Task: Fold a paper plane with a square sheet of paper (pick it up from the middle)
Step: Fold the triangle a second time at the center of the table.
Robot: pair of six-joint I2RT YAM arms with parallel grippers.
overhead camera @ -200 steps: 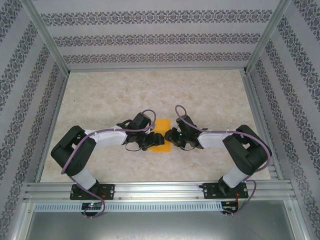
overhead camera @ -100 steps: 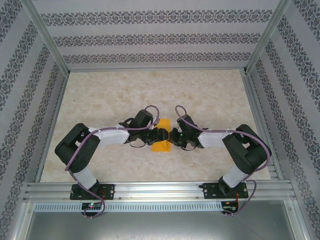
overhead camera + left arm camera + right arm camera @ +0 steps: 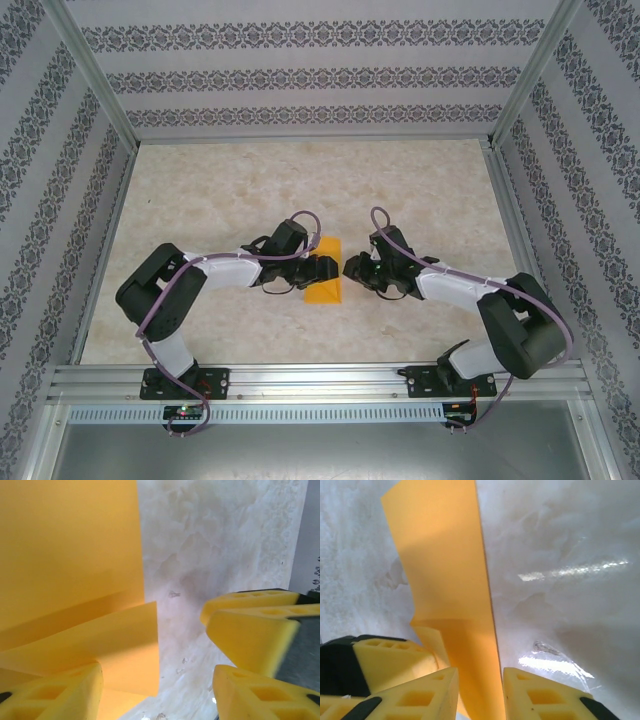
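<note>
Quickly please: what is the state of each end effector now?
Left end effector: open wide, gripping nothing; the orange paper lies beside it.
Right end effector: partly open, the paper seen in the gap, not clamped.

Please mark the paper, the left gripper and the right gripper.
paper (image 3: 322,292), top view, near end
left gripper (image 3: 157,695), left wrist view, between its fingers
right gripper (image 3: 480,695), right wrist view, between its fingers
</note>
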